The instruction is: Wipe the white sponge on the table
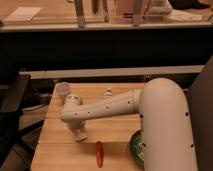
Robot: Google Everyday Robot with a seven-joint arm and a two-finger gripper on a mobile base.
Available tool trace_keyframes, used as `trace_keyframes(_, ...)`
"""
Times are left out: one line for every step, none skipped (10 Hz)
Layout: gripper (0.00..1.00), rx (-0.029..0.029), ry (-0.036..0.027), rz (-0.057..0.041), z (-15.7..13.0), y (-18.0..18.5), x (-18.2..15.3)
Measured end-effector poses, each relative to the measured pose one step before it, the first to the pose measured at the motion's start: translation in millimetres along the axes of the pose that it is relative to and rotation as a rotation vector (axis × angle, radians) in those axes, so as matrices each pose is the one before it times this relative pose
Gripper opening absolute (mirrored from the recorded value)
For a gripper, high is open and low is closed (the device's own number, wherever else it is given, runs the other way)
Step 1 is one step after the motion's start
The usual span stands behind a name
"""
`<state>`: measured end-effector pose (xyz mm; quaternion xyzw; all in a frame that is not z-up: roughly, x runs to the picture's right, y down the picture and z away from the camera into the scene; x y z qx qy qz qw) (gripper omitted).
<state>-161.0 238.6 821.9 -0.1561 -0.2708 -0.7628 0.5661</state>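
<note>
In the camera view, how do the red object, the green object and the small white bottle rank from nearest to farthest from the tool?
The tool is low on the table's left part.
1. Red object: just right, toward the front edge.
2. Small white bottle: behind, near the back edge.
3. Green object: far right, beside the arm.

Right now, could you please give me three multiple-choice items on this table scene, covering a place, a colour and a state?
1. Where is the end effector?
A. down at the wooden table, left of centre
B. raised above the green bowl
C. off the table

2. What colour is the long thin object at the front edge?
A. blue
B. red
C. white

3. How does the small cup stand?
A. tipped over
B. stacked in the bowl
C. upright

Key: 1 A, the arm reaches down there; 2 B, it is red; 3 C, its open rim faces up.
</note>
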Motion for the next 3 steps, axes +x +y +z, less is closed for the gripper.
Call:
trace_keyframes(0.05, -0.00024, 0.00116, -0.00036, -0.79, 0.12, 0.32)
trace_keyframes(0.05, -0.00009, -0.00018, -0.00029, -0.41, -0.03, -0.06)
trace_keyframes(0.05, -0.00018, 0.00004, -0.00025, -0.01, 0.08, 0.01)
